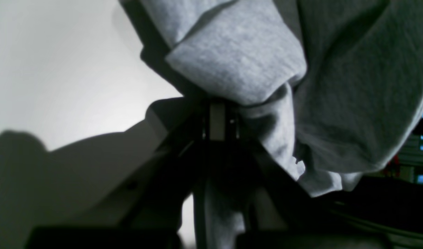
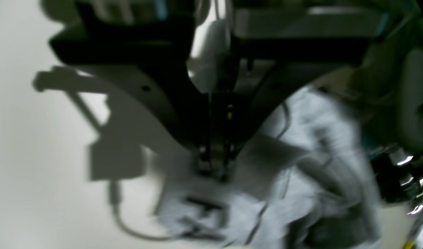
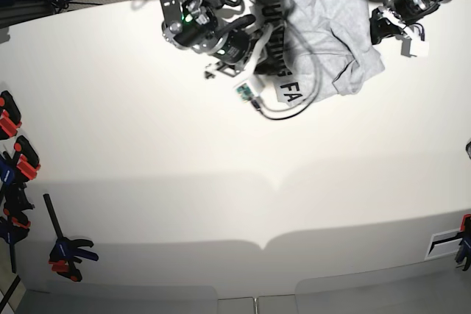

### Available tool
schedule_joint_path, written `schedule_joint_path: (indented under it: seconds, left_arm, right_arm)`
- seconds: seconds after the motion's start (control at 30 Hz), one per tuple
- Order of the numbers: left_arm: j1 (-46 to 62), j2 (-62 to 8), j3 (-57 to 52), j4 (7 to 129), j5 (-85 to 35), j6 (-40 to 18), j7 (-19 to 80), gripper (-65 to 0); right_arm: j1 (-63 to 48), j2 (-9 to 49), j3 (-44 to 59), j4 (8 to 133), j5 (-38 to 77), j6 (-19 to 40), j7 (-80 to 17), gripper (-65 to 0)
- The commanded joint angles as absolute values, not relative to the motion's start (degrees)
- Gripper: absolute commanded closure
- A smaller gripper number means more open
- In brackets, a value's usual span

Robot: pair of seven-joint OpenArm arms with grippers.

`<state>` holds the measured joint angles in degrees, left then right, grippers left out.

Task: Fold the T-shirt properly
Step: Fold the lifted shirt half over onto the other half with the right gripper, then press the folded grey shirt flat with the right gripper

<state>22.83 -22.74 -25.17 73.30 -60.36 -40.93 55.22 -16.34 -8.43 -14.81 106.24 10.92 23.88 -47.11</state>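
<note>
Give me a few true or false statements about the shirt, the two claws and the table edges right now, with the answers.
1. The T-shirt lies neatly folded at the table's middle. False: it is bunched near the far edge.
2. The left claw is shut on grey fabric. True.
3. Black lettering shows on the shirt. True.
4. The right claw is wide open above bare table. False: it is shut at the shirt.
5. Clamps sit along one table edge in the base view. True.
</note>
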Motion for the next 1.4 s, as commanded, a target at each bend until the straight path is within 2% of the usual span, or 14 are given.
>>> schedule_joint_path:
  seconds: [0.0,0.13,0.3,0.43,0.57,0.67,0.8,0.97,1.2,1.37]
  left_arm:
    - [23.5,-22.3,-24.3,72.9,-57.9,-40.0,58.4,0.0]
    - [23.5,-22.3,-24.3,72.9,-58.0,-40.0,58.4,0.0]
    - [23.5,-22.2,-24.3,72.9,-58.0,-40.0,58.4,0.0]
    - [23.5,-22.2,-24.3,72.9,-58.0,-40.0,58.4,0.0]
    - [23.5,-22.2,-24.3,72.9,-57.9,-40.0,58.4,0.0]
    - [23.5,-22.3,-24.3,72.9,-57.9,-40.0,58.4,0.0]
    - [23.5,-22.2,-24.3,72.9,-57.9,-40.0,58.4,0.0]
    - [23.5,-22.2,-24.3,72.9,-57.9,-40.0,58.4,0.0]
    - [23.5,-22.2,-24.3,72.9,-57.9,-40.0,58.4,0.0]
    - [23.5,-22.2,-24.3,72.9,-57.9,-40.0,58.4,0.0]
  right_arm:
    - [-15.7,-9.0,-15.0,107.5,10.7,22.8,-44.7,0.0]
    - [-15.7,-9.0,-15.0,107.4,8.7,17.7,-42.5,0.0]
    - [-15.7,-9.0,-15.0,105.2,6.1,12.6,-44.4,0.0]
    - [-15.7,-9.0,-16.7,101.4,6.4,12.6,-44.5,0.0]
    - [-15.7,-9.0,-24.4,100.5,6.3,12.8,-44.5,0.0]
    - [-15.0,-9.0,-30.0,100.6,-1.5,13.0,-44.8,0.0]
    - [-14.1,-9.0,-34.2,100.6,-4.6,13.1,-45.1,0.0]
    - [-14.0,-9.0,-34.6,100.6,-4.5,13.2,-45.0,0.0]
    - [-14.0,-9.0,-34.9,102.1,-2.4,17.3,-45.3,0.0]
    - [-14.0,-9.0,-36.8,103.4,-4.6,17.2,-45.1,0.0]
